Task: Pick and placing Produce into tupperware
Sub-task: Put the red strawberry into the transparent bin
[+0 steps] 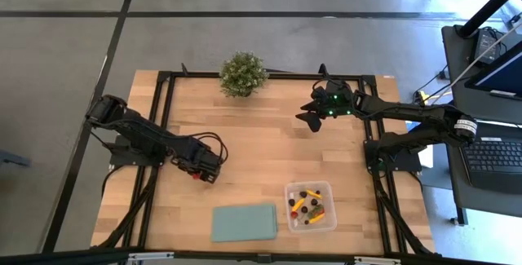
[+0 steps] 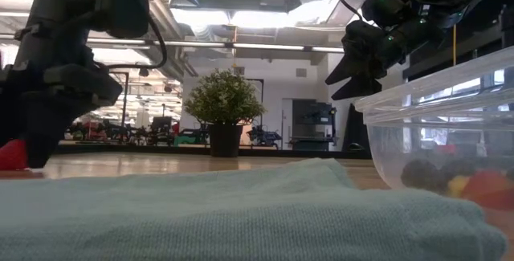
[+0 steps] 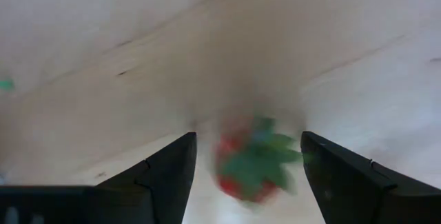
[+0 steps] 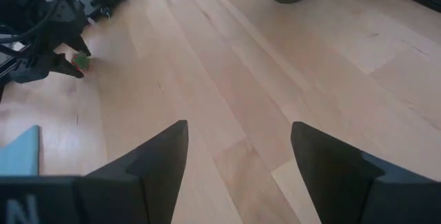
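Nearest cam in low view: pale-green cloth (image 2: 241,205), flat at table's front edge, not part of the job.

L → R:
- Left gripper (image 1: 198,174) down at the wood, left-centre of table (image 1: 269,134). Fingers spread wide, straddling 1 strawberry (image 3: 249,167) – red w/ green top, sitting on the wood between the fingers, not pinched yet. Looks like a pre-grasp pose: fingers set either side so a close would catch it.
- Potted plant (image 1: 242,72) at far edge, clear of the work.
- Tupperware (image 1: 311,205) front-right, just beside the cloth. Already has produce (image 1: 308,205) in it: dark berries, yellow-orange bits, some red. So most of the task looks done – the strawberry seems to be the only piece outside.
- Right gripper (image 1: 314,118) raised over far-right of table, fingers spread, holding nothing. Prob parked to keep out of the left arm's path to the box.
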Action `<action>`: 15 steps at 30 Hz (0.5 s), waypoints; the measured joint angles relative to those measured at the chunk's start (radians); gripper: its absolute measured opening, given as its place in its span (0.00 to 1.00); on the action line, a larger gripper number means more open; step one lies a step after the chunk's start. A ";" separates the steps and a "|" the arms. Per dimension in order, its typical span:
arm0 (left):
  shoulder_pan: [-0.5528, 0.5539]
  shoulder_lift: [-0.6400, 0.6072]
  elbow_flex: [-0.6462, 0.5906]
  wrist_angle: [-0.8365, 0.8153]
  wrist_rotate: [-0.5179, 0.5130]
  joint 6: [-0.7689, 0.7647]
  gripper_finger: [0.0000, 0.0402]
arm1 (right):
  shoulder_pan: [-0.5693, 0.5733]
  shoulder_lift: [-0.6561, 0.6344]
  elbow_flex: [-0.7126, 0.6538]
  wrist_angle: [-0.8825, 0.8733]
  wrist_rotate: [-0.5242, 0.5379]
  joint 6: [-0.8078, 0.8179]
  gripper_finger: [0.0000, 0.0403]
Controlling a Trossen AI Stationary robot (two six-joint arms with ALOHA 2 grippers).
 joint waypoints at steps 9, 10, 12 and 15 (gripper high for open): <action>0.001 -0.004 -0.028 0.013 0.003 -0.008 0.54 | 0.000 0.000 0.000 0.000 0.000 0.000 0.64; 0.001 -0.004 -0.028 0.015 0.006 -0.006 0.53 | 0.000 0.000 0.000 -0.001 0.000 0.000 0.64; -0.001 -0.003 -0.029 0.018 0.016 0.012 0.51 | 0.000 0.000 0.000 -0.001 0.000 0.000 0.64; -0.005 -0.003 -0.029 0.018 0.017 0.029 0.49 | 0.000 0.000 0.000 -0.001 0.000 0.000 0.64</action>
